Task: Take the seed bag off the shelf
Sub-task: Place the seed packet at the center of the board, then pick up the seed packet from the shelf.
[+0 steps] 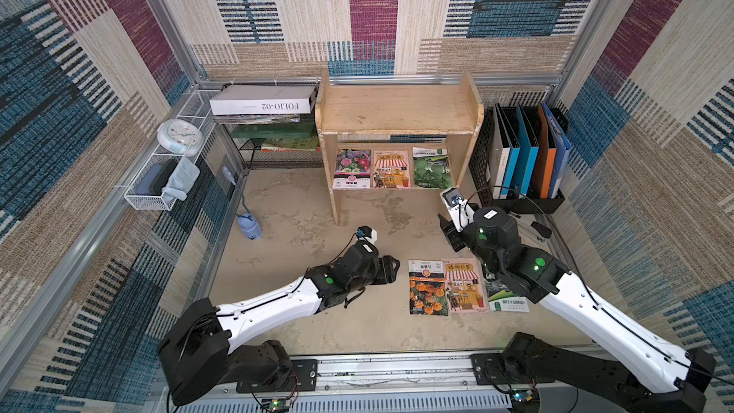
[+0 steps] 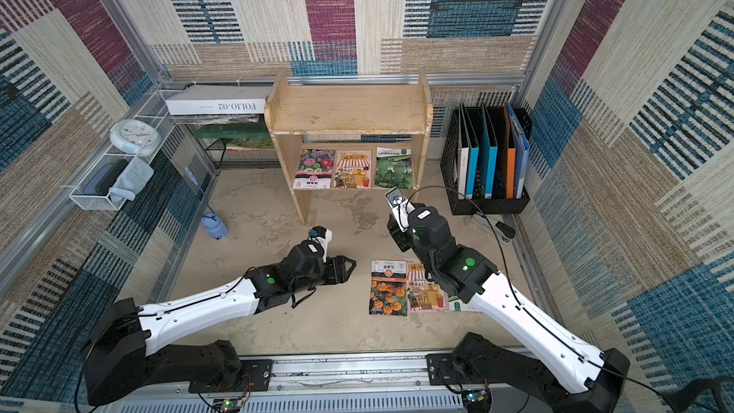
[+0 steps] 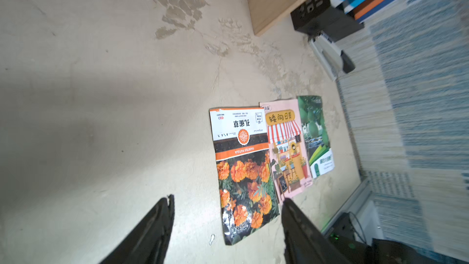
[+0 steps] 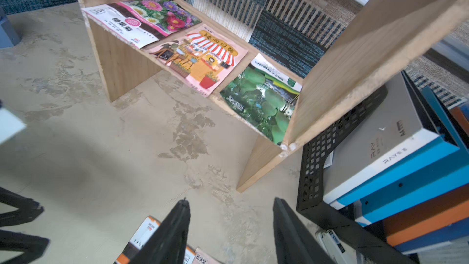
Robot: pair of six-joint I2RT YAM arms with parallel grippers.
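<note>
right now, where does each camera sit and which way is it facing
Top views: high over the front, looking down and back at the shelf; left arm and right arm show.
Left wrist: on the left arm, looking down at the marigold bag on the table; open left end effector shows.
Right wrist: on the right arm, facing the shelf's lower tier; open right end effector shows.
Shared: top and left wrist views both show the marigold bag.

Patchwork woven walls (image 1: 373, 1) enclose a mottled, stained beige floor (image 1: 286, 208).
</note>
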